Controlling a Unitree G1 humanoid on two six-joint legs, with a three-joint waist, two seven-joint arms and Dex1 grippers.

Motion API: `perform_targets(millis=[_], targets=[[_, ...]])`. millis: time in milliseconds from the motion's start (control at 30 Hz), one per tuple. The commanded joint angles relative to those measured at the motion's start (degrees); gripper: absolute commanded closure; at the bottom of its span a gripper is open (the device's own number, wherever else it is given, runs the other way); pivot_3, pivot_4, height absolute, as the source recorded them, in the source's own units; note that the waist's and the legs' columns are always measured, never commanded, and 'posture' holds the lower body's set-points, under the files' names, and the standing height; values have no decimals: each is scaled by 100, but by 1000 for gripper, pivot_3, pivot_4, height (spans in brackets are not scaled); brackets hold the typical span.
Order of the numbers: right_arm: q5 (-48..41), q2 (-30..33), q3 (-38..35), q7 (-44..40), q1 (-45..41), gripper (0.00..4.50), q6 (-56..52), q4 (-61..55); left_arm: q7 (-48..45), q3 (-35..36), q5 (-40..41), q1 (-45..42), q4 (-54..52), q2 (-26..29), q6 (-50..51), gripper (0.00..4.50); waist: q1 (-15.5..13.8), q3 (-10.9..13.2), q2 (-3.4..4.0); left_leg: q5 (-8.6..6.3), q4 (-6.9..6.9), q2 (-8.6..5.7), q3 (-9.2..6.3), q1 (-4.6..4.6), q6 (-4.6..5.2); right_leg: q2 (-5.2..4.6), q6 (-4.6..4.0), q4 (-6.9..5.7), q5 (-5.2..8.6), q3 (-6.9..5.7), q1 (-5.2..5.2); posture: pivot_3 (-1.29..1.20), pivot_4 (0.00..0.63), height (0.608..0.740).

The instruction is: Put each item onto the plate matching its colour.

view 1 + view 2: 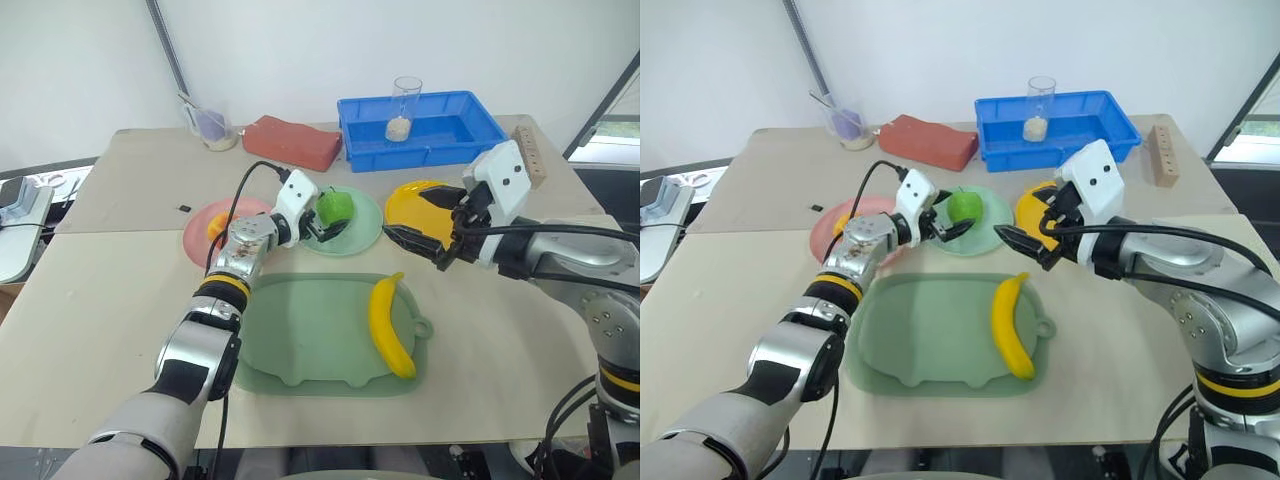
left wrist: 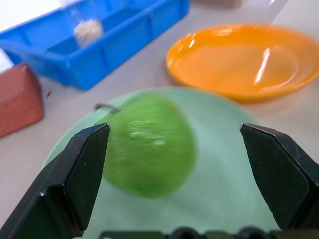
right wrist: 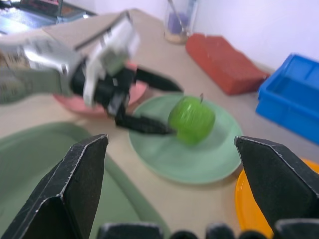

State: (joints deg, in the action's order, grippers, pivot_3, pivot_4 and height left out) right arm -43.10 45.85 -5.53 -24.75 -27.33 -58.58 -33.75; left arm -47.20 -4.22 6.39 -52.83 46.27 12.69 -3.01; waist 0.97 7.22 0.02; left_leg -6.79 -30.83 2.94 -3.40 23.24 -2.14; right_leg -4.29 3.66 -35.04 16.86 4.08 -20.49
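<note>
Head view: we see banana on big green tray, long way running near to far; right gripper wide open, empty, just beyond its far tip, nearer than left.

Left wrist view: our left gripper open; green apple on green plate.

Right wrist view: orange plate close by.

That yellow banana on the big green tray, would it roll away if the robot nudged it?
Probably not: the banana is long and curved and lies flat on the tray, so it would likely slide or spin. Its glossy skin looks slippery to pinch.

A beige table stands against a plain white wall.
</note>
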Motion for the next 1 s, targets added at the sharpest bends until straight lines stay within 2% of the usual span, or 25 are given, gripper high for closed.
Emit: perform_targets(millis=[33,100,233,267,433,633,1000], targets=[[-264,158,-266,-51,263,0,-337,-401,-904,105,579,390,-1775,565,754,45,35,-2,3,0,4,1,0,-1,0,1,0,0,0,0,0,0,150,740],[-360,219,-222,-89,443,0,-497,-488,-1365,66,887,674,-2634,912,1252,45,61,-4,7,0,7,3,-2,-10,1,3,-6,-3,3,1,6,0,150,740],[-569,215,-23,-121,720,0,-861,-545,-2871,-196,1371,1410,-4301,2115,1678,45,125,-4,7,0,4,5,-2,-19,1,3,-17,-5,10,1,17,0,150,740],[-658,172,-3,-123,761,0,-967,-534,-3140,-245,1431,1551,-4544,2362,1695,45,132,-4,7,-1,5,5,0,-20,0,0,-54,-3,30,0,16,0,150,740],[-917,-137,84,44,915,0,-1414,-469,-3905,-258,1672,2114,-5320,2997,1379,45,103,-1,3,-28,1,5,10,-28,-40,-12,-74,5,40,-2,5,0,150,740],[-749,-482,347,356,1006,0,-1761,-218,-4077,-293,1772,2593,-5916,3115,1100,45,65,1,0,-28,-5,5,18,0,-41,-14,-77,10,41,-1,-2,0,150,740],[-202,-817,851,594,1246,0,-1659,-56,-3787,-272,1851,2618,-6110,3112,1354,45,31,1,-1,-18,-4,5,16,-1,-24,-9,-76,5,41,-1,-10,0,150,740]])
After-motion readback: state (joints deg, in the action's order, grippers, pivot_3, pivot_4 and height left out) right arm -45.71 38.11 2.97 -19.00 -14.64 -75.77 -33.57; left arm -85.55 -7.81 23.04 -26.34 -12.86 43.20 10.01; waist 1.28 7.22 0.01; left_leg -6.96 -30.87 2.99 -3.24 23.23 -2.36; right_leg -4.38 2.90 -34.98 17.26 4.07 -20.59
